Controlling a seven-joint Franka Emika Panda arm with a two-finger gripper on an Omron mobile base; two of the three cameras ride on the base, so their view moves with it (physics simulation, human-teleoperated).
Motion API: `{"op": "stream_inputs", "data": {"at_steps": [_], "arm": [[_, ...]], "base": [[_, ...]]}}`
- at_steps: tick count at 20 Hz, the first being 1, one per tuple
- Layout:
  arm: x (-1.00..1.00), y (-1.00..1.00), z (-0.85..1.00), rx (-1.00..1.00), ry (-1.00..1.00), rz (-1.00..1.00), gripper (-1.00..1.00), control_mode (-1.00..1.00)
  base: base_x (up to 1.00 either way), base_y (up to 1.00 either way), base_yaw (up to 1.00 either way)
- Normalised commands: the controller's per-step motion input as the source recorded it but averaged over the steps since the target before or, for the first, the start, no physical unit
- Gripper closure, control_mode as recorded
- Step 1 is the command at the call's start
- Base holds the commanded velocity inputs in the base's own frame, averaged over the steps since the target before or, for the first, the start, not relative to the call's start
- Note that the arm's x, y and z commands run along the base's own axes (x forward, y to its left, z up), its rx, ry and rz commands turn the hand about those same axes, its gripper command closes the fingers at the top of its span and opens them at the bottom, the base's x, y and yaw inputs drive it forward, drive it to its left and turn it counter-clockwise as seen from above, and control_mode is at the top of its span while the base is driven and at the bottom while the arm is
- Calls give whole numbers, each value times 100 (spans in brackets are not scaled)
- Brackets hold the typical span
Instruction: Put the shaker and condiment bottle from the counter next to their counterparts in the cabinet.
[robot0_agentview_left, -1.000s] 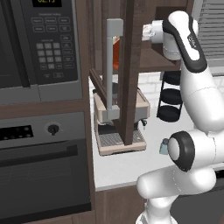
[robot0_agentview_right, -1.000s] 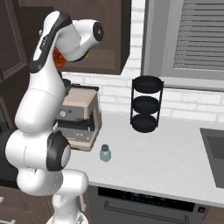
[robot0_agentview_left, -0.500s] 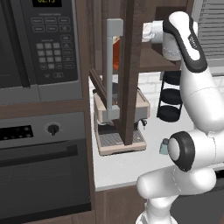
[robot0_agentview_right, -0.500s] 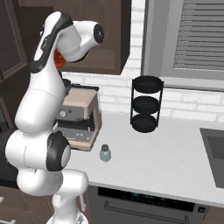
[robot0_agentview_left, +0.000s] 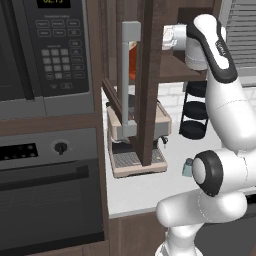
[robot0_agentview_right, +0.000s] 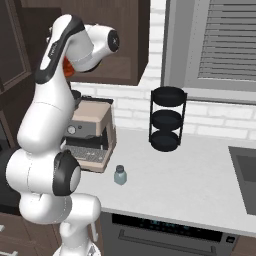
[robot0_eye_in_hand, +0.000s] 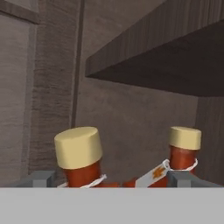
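Cabinet (robot0_agentview_left: 150, 75) shelf holds two leaf bottles; gripper (robot0_eye_in_hand: 111, 179) spread wide in front of them (nothing pinched); shaker (robot0_agentview_right: 120, 175) waits below near counter (robot0_agentview_right: 200, 185) front edge.

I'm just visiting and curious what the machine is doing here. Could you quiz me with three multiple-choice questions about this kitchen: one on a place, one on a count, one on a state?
1. Where is the shaker?
A. on the counter
B. in the cabinet
C. in the sink

2. How many tan caps appear in the hand view?
A. one
B. two
C. four

3. How is the end effector?
A. shut on the shaker
B. open
C. shut empty

1 A: it stands beside the coffee machine.
2 B: two red necks, each capped.
3 B: its tips stand wide apart.
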Motion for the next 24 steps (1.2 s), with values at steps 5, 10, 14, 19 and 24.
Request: {"op": "stream_inputs", "data": {"at_steps": [5,10,14,19,24], "arm": [[2,0,0,0,-7,-1,-100,-100],[27,0,-1,0,-13,-7,-100,-100],[39,0,-10,0,-19,-10,-100,-100],[20,0,-4,0,-15,-9,-100,-100],[0,-13,0,0,-10,-6,-100,-100]], "base": [[0,0,0],[0,0,0],[0,0,0],[0,0,0],[0,0,0]]}}
